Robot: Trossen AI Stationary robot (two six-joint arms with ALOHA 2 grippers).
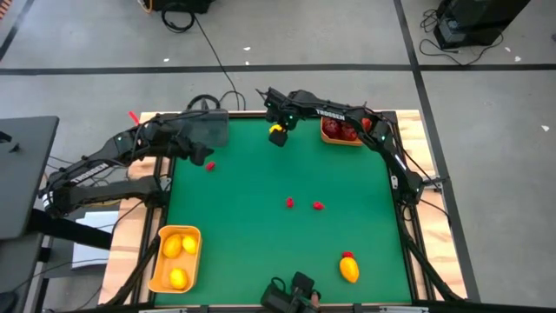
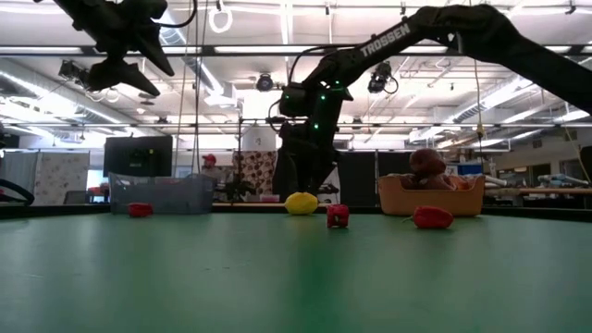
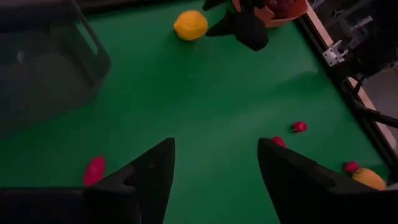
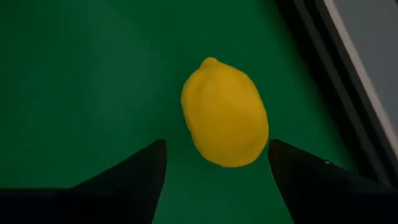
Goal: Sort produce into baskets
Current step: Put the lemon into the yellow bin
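Note:
A yellow lemon lies on the green table near the far edge. My right gripper is open and points down over the lemon, one finger on each side of it. My left gripper is open and holds nothing. It hangs above the table's far left, beside the dark grey tray. The orange basket at the far right holds dark red fruits. Another orange basket at the near left holds lemons. A second loose lemon lies near the front right, and small red bits are scattered about. My right gripper comes at the lemon from above with its fingers across the lemon's width. One fingertip stands very close to the lemon's side. I cannot tell whether it touches. The lemon rests on the table.
The table's dark far rail runs close beside the lemon. A small red bit sits against the front lemon. A camera mount stands at the near edge. The middle of the green mat holds only the small red bits.

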